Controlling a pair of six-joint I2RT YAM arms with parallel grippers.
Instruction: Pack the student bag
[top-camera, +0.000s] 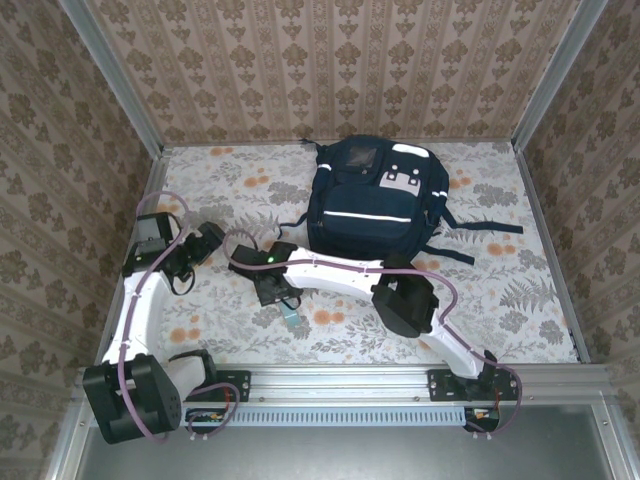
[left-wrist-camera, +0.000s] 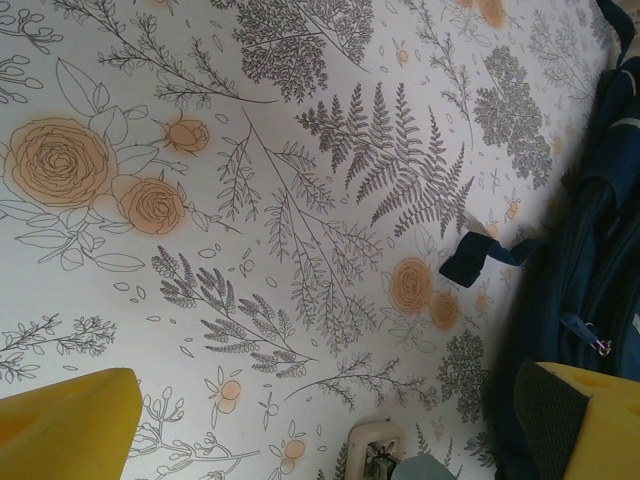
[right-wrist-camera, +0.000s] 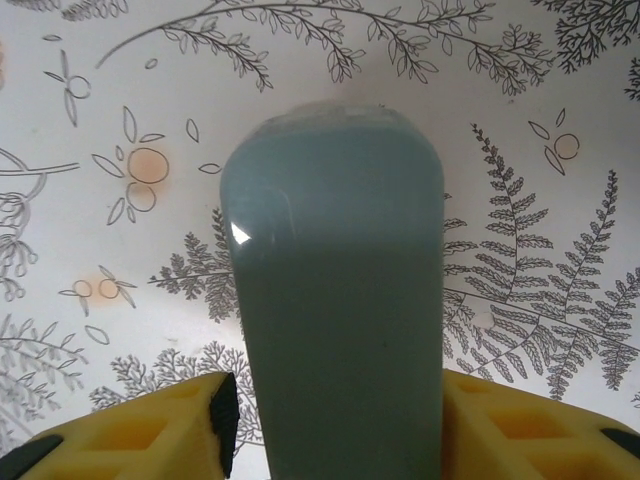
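The student bag (top-camera: 375, 200), a large navy backpack with white stripes, lies at the back middle of the table; its side (left-wrist-camera: 600, 250) and a loose strap end (left-wrist-camera: 480, 255) show at the right of the left wrist view. A flat grey-blue case (right-wrist-camera: 335, 300) lies on the floral cloth between the yellow fingers of my right gripper (right-wrist-camera: 335, 430), which stands open: a narrow gap shows at the left pad (right-wrist-camera: 222, 420). From above, the case (top-camera: 288, 318) pokes out below that gripper (top-camera: 272, 290). My left gripper (left-wrist-camera: 340, 400) is wide open over bare cloth at the left (top-camera: 205, 240).
Patterned walls (top-camera: 330, 60) close in the table on three sides. The bag's straps (top-camera: 480, 228) trail to its right. A metal rail (top-camera: 340, 378) with the arm bases runs along the near edge.
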